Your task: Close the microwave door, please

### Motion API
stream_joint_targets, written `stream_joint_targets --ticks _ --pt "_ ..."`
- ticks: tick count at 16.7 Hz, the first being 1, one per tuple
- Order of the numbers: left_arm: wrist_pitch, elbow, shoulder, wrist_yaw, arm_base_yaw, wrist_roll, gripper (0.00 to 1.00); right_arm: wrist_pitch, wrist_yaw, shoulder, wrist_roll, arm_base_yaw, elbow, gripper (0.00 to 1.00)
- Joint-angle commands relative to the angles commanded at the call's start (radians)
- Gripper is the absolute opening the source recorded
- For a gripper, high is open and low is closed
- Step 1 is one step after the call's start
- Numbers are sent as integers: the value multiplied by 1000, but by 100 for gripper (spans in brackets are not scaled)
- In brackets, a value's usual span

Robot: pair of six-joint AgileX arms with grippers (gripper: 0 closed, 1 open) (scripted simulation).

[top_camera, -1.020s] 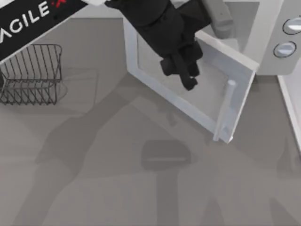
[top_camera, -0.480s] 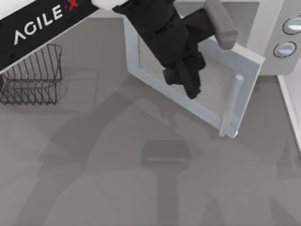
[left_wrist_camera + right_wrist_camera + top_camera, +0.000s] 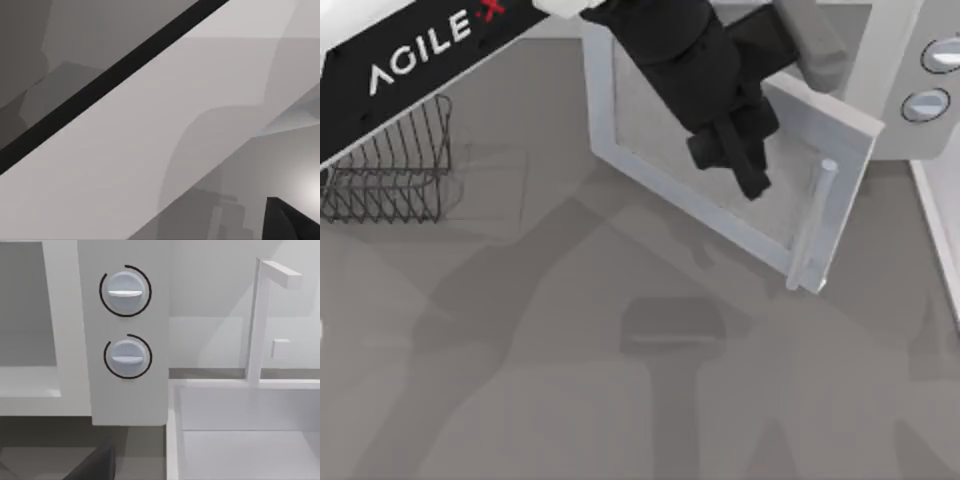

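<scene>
My left claw [image 3: 752, 178], matte black, hangs over the microwave door [image 3: 720, 215]; whether its fingers are spread I cannot tell. Door: one flat white panel, translucent grey window, standing ajar, directly beneath the claw. One pale cylindrical bar handle [image 3: 812, 225] just beside the claw. Two round knobs [image 3: 125, 290] on the white body. One wire basket [image 3: 390, 160] on the grey surface [image 3: 520, 380], left.

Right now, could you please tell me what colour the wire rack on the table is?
The wire rack is dark grey, almost black, best in the top view.
</scene>
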Motion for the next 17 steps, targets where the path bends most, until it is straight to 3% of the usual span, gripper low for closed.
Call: stream_joint_targets --ticks 17 --pt "-78 56 80 4 -39 -30 0 0 0 0 0 0 0 100"
